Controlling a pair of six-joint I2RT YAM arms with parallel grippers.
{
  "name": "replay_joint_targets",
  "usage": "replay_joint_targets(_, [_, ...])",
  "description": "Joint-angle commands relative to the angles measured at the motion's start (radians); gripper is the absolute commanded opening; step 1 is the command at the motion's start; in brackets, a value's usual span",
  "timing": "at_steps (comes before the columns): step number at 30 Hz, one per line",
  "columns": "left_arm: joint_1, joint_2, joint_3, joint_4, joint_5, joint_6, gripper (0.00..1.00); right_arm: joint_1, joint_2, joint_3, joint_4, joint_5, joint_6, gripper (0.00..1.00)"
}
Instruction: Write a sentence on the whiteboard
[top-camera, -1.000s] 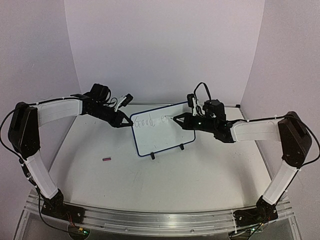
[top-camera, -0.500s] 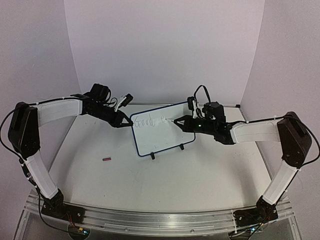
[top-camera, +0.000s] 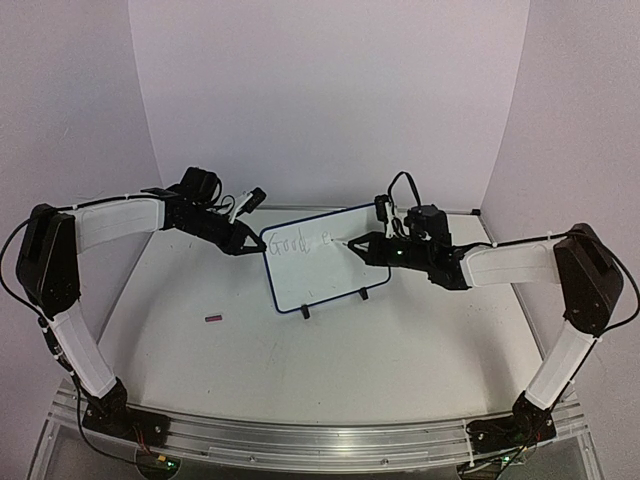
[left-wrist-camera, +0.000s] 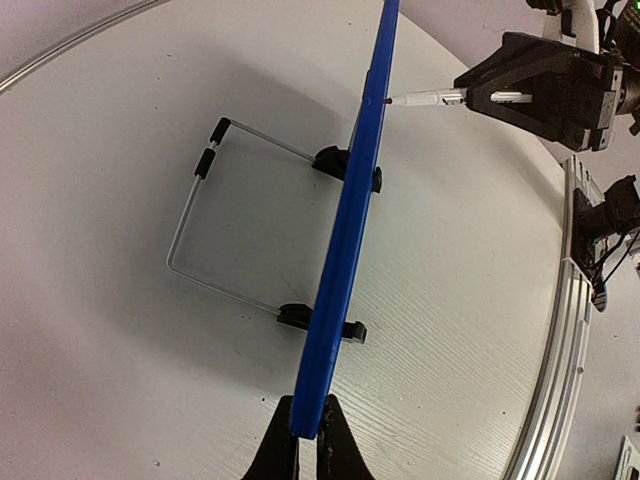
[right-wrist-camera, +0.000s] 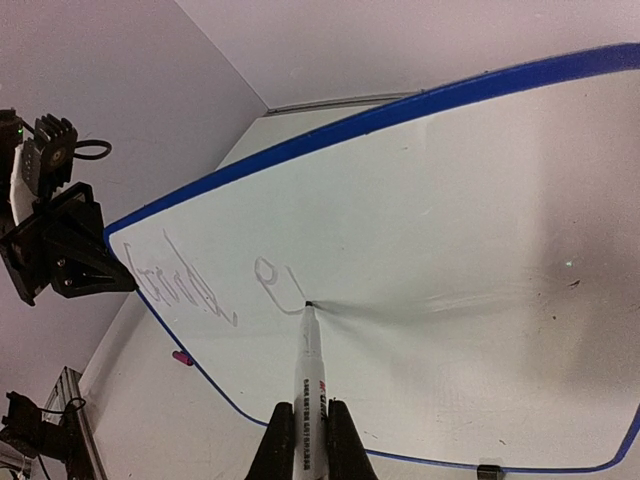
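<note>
Small white whiteboard with dark-blue frame (top-camera: 325, 275) stands mid-table on black feet. Left gripper (left-wrist-camera: 307, 440) pinches its left edge. Right gripper (right-wrist-camera: 309, 440) is clamped on a white marker (right-wrist-camera: 308, 365), its tip touching the board at the faint sentence (right-wrist-camera: 190, 285), "Good e". Light, even pressure should suit. White table (top-camera: 380, 380), pale walls; small red object (top-camera: 213, 318) near-left.

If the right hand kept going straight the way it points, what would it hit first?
The whiteboard. The marker gripped by the right hand seems to touch its white face with the tip, so the hand would press straight into it.
</note>
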Motion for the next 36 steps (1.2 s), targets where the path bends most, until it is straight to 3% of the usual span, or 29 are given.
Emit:
replay_joint_targets(1, [-0.017,0.045,0.007,-0.076,-0.079,0.055,0.0,-0.005,-0.006,0.04,0.018,0.007,-0.005,0.0])
replay_joint_targets(36, [-0.017,0.047,0.007,-0.077,-0.078,0.054,0.0,-0.007,-0.045,0.016,0.029,0.113,-0.015,0.0])
